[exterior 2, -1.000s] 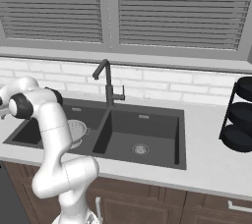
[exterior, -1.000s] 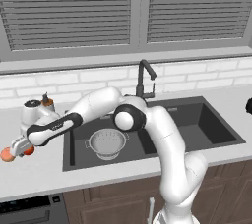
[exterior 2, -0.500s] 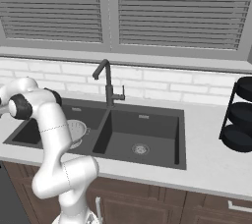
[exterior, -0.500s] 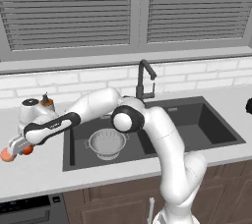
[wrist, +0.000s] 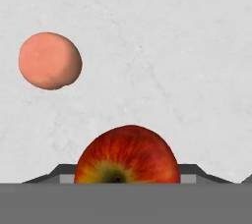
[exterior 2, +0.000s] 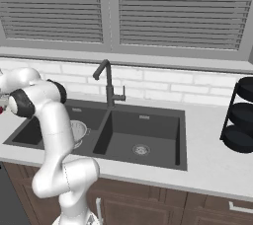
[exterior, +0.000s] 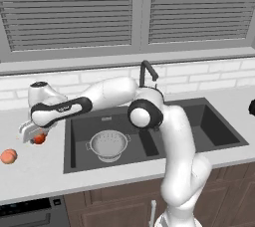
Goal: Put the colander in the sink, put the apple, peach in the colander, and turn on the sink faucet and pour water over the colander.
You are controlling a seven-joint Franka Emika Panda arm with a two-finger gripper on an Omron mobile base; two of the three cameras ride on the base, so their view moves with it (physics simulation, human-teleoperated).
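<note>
Pinching the apple between its fingers over the counter left of the sink, the gripper must carry it rightward to the colander in the left basin.

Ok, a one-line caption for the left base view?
Gripper shut on the apple beside the peach; colander waits in the sink.

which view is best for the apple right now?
Hand view: the apple sits large and close at the gripper, red skin plain. Left base view shows it small and red under the hand. Right base view gives a red sliver at the frame's left edge.
</note>
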